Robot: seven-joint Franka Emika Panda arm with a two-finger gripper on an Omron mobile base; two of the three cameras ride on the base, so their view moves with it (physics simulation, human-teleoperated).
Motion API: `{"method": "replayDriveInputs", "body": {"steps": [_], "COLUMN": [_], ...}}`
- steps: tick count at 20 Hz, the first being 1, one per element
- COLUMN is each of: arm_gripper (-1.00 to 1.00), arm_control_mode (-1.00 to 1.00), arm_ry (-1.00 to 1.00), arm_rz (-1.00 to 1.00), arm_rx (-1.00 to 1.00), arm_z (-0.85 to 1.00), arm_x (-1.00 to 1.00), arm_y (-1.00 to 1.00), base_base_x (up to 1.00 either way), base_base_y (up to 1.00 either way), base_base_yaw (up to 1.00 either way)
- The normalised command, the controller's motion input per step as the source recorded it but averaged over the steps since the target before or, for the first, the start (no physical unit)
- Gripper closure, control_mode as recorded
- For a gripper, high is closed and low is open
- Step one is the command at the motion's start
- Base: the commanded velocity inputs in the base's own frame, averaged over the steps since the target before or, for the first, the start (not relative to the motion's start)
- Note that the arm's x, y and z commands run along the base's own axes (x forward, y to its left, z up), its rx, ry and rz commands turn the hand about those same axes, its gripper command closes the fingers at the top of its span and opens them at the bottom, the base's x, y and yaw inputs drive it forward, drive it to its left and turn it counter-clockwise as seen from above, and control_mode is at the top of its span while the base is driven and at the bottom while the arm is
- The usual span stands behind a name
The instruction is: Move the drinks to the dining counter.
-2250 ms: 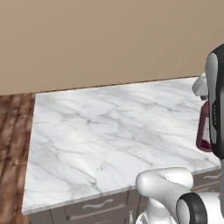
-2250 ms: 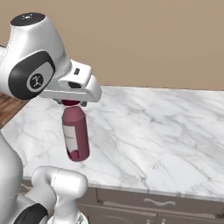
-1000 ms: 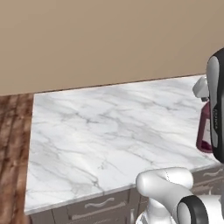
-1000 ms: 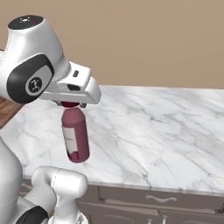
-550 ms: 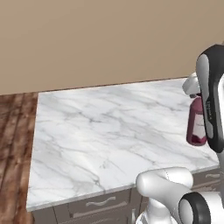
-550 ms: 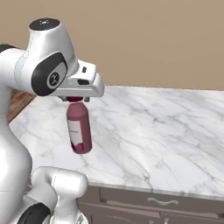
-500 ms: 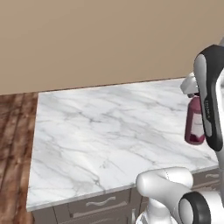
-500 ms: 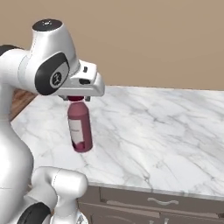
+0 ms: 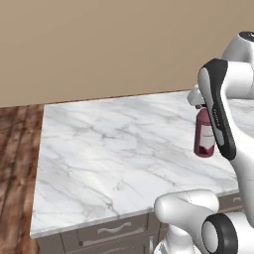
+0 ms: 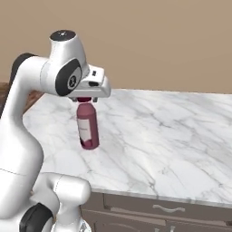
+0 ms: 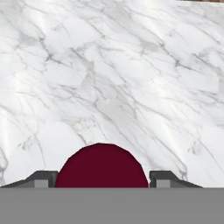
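Hanging from the hand (image 10: 86,99) is the bottle (image 10: 88,126), grasped at its dark-red cap, with a finger (image 11: 41,179) pressed on each side of the cap in the hand view. The bottle is maroon with a pale label and stays nearly upright, only a little tilted. Its base is close above the surface (image 10: 172,140), and I cannot tell if it touches the marble or not.

Nearest to the robot is the front edge of the surface, and under it are grey drawer fronts (image 9: 111,231) with slim curved handles. The top is a long slab of white marble with grey veins, and the veins run across it in all directions. In the left base view the bottle (image 9: 204,133) is over the right part of the slab, between the front edge and the back edge.

To the left of the slab there is a floor (image 9: 17,163) of dark reddish-brown wooden boards. Behind the slab, at its far edge, a plain tan wall (image 9: 99,44) rises and closes the room.
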Motion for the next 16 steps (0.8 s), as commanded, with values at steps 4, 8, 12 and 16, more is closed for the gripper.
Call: {"method": "replayDriveInputs", "body": {"steps": [4,8,12,16], "arm_gripper": [1.00,1.00,1.00,1.00], "arm_control_mode": [-1.00,-1.00,-1.00,-1.00], "arm_ry": [0.00,0.00,0.00,0.00], "arm_rz": [0.00,0.00,0.00,0.00], "arm_rx": [0.02,0.04,0.03,0.02], "arm_z": [-0.41,-0.44,-0.40,-0.36], "arm_x": [0.49,0.44,0.37,0.25], "arm_y": [0.00,0.00,0.00,0.00], "base_base_x": [0.00,0.00,0.00,0.00], "base_base_y": [0.00,0.00,0.00,0.00], "base_base_yaw": [0.00,0.00,0.00,0.00]}}
